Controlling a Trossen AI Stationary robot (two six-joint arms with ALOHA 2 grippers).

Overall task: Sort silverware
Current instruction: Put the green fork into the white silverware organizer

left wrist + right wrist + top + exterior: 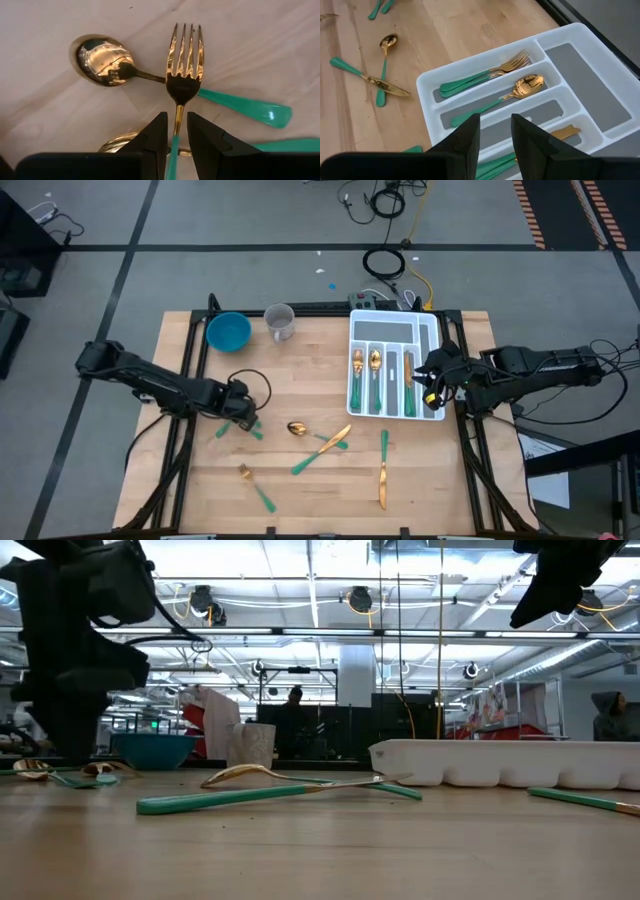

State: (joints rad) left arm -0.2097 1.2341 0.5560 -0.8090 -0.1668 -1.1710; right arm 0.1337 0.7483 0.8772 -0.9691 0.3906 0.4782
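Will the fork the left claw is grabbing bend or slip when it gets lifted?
The fork probably stays stiff: its gold head looks like solid metal. It might slip, since the left claw is about to pinch only its slim, shiny neck. It probably won't roll, because it looks flat, but it could swing with the head hanging out front.

- A green-handled spoon [262, 786] lies across the wooden surface [320, 850], gold bowl raised.
- White cutlery tray [505, 762] sits behind it (right side).
- Blue bowl [153, 750] and clear cup [252, 746] stand farther back.
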